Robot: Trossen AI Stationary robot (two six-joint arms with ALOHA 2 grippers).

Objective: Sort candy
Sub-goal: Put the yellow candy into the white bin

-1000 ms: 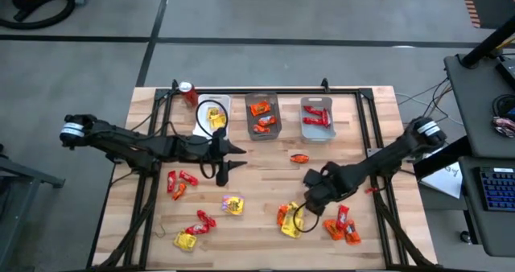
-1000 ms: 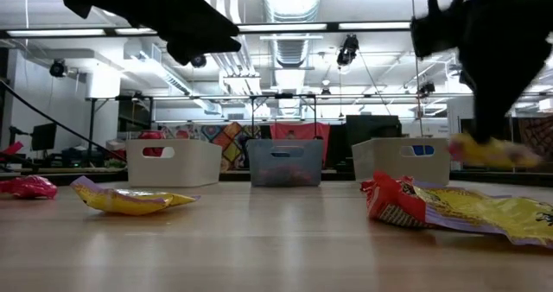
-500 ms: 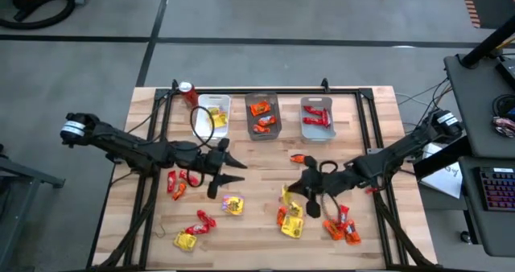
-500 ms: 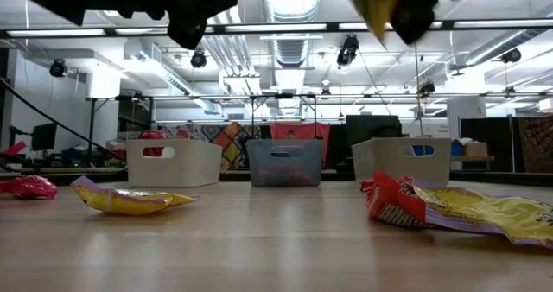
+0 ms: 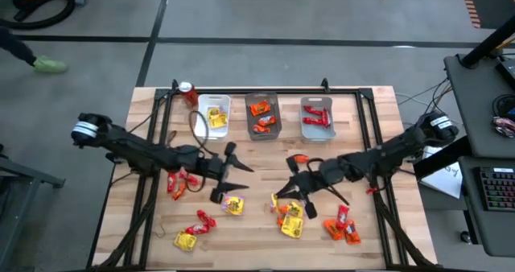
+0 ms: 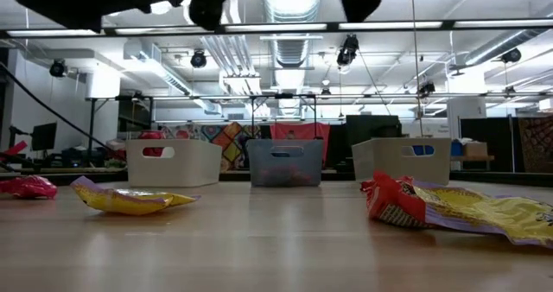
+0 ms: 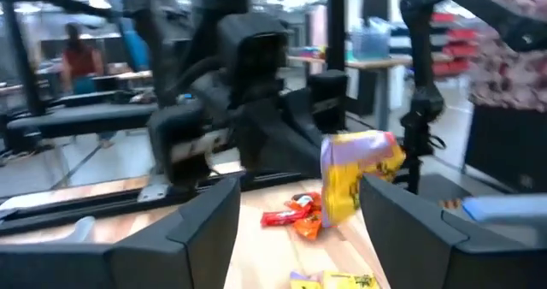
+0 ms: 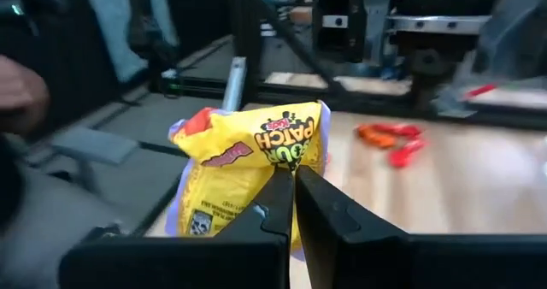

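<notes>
Candy packets in yellow, orange and red lie scattered on the wooden table point(image 5: 265, 248), among them a yellow one point(image 5: 233, 205) and a red pair point(image 5: 179, 182). My right gripper point(image 5: 283, 195) hovers over mid-table, pointing level toward the table's left, shut on a yellow candy packet point(image 8: 244, 156). My left gripper point(image 5: 232, 180) faces it from the left, open and holding nothing point(image 7: 299, 229); its wrist view shows the held packet point(image 7: 355, 176) ahead. Three bins stand along the far edge, one with yellow candy point(image 5: 216, 115), one with orange point(image 5: 261, 115), one with red point(image 5: 316, 117). My right gripper pinches the yellow packet by one edge point(image 8: 272, 176) between its two fingers point(image 8: 320, 208). The fingers come at it level from the table's right. The packet stands ahead of the fingertips with its printed face showing, lifted clear of the table.
A red soda can point(image 5: 187, 92) stands at the far left corner beside the bins. More packets lie near the front: a yellow-and-orange heap point(image 5: 290, 220), red-and-orange ones point(image 5: 342, 224), a red one point(image 5: 201, 222) and a yellow one point(image 5: 185, 240). An orange packet point(image 5: 299, 158) lies mid-table.
My right gripper has lifted the yellow packet off the heap near the front, risen, tipped from pointing down to level and shifted toward the table's left. My left gripper has drawn back from the yellow bin toward the near edge, and its fingers have spread wider.
</notes>
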